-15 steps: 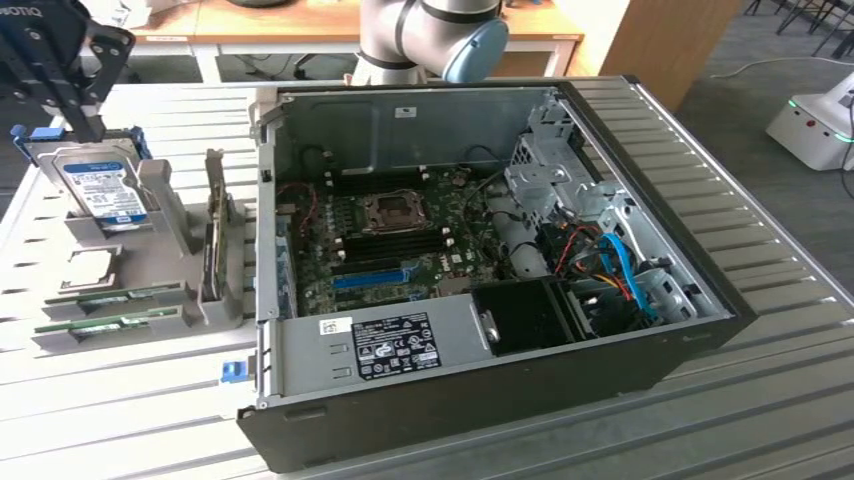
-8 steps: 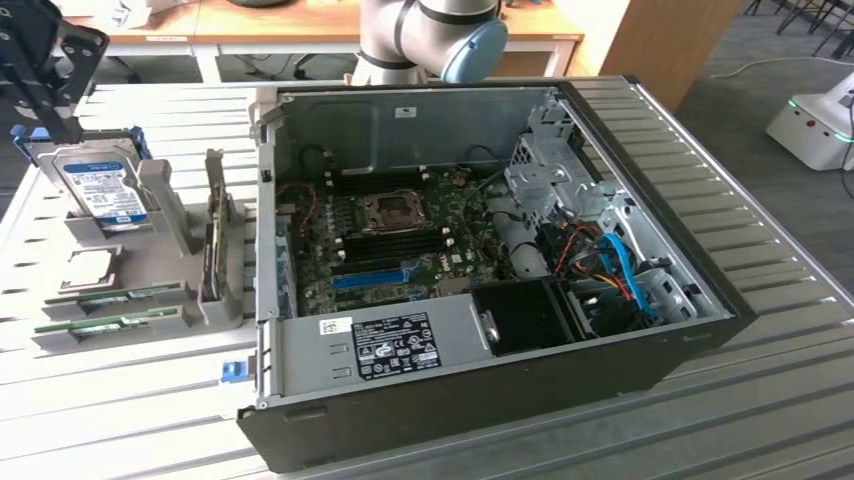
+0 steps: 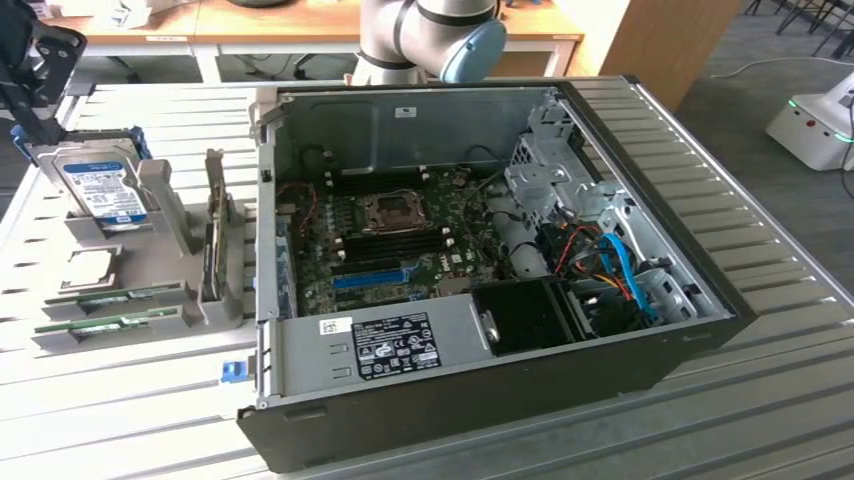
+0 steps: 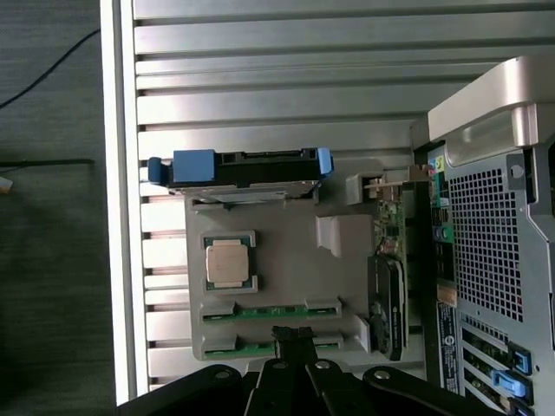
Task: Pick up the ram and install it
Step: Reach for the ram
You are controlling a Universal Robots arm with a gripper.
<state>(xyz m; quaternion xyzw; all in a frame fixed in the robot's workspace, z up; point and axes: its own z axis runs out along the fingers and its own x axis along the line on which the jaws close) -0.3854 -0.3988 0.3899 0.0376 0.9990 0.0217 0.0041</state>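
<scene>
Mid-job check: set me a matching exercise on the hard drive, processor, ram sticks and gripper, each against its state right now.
Things:
1. hard drive
2. processor
3. ram sticks
4. gripper

States:
A. lying flat in a square recess of the grey holder
B. shut, holding nothing
C. standing upright, blue label showing
D. side by side in the holder's slots, outside the case

Pairs: 1-C, 2-A, 3-D, 4-B
</scene>
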